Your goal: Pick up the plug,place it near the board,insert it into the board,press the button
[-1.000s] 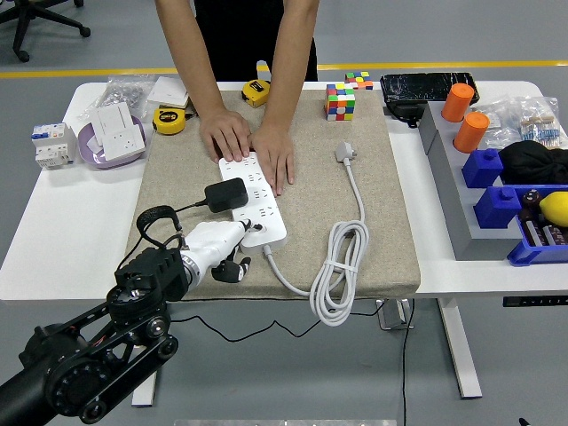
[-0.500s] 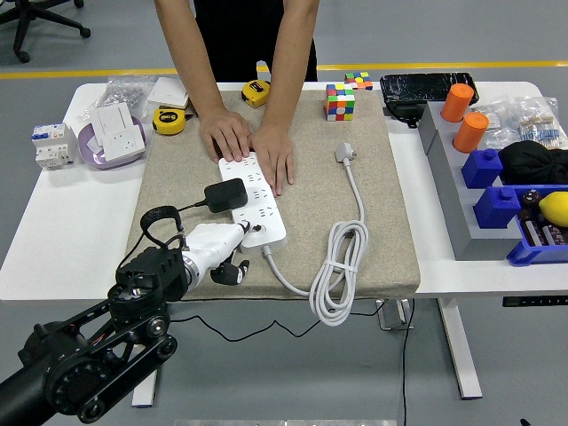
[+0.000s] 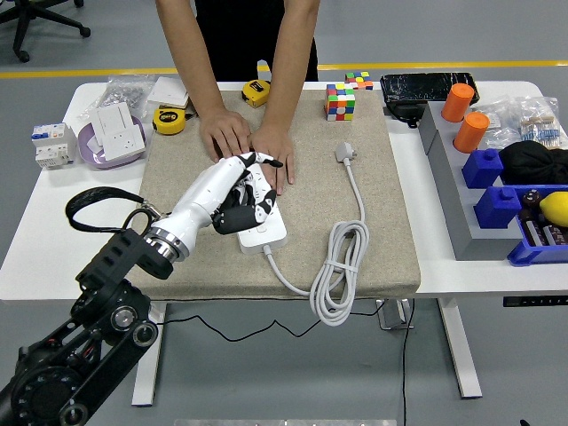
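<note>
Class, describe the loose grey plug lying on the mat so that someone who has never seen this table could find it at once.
Start at the beige fabric mat covering the middle of the white table. Right of the white power strip, held by a person's hands, a coiled white cable runs away from the robot. At its far end lies the grey three-pin plug, unplugged and untouched.

No text, brand, number or sign is legible: print on the yellow tape measures (image 3: 169,119) and the breaker (image 3: 51,145) is too small to read.
</note>
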